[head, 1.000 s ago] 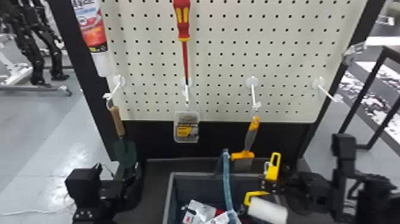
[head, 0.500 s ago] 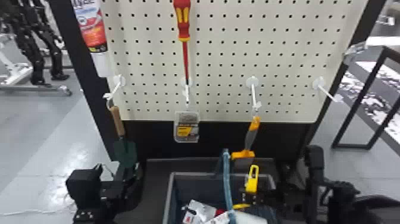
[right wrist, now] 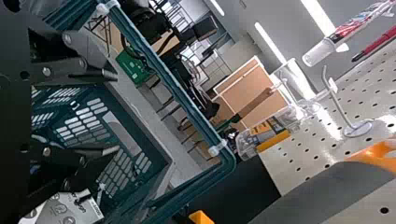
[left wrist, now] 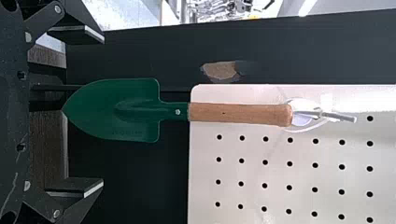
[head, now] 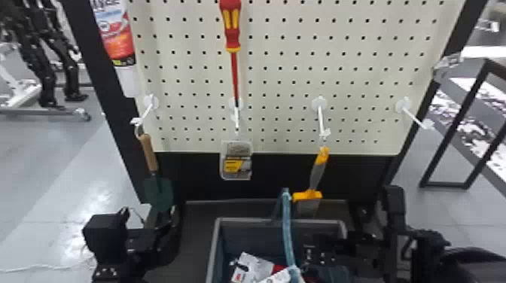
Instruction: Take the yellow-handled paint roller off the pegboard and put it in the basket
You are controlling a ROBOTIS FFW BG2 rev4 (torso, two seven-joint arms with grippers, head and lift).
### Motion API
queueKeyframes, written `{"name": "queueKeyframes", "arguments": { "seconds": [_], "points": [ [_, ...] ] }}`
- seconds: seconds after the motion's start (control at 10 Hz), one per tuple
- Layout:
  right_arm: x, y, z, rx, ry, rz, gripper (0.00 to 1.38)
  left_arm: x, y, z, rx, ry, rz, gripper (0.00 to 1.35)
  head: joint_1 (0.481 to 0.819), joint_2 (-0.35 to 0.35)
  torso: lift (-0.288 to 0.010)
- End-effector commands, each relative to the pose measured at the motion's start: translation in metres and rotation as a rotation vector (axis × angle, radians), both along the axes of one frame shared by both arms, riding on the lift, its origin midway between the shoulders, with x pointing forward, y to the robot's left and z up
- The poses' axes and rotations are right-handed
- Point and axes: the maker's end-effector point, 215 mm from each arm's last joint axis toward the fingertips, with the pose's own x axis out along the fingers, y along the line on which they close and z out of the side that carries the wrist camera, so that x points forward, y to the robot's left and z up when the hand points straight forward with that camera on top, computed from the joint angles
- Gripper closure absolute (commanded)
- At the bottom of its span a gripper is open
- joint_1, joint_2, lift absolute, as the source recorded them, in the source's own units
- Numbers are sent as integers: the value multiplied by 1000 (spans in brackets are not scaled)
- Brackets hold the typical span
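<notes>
Left claw spread, parked near trowel. Basket centre. Right claw nearer, at basket's right side, spread, nothing pinched. Roller's spot and long axis can't be told; probably dropped in basket, below right claw. Straight-up retreat probably needed.

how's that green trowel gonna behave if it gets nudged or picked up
The green trowel would probably be stiff, its blade fixed to a straight wooden handle. Hung by the handle's end from a hook, it may swing when nudged.
</notes>
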Motion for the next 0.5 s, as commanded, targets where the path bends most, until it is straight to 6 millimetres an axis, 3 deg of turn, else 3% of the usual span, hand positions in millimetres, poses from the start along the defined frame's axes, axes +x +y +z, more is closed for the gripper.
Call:
{"name": "queueKeyframes", "arguments": {
  "seconds": [0.0,0.4],
  "points": [
    [3,-4,1,-1,-8,-10,171,0,-1,0,-4,-1,1,216,549,0,-100],
    [2,-3,2,8,-7,-14,243,0,-1,1,-6,-2,1,214,549,0,-100]
  ]
}}
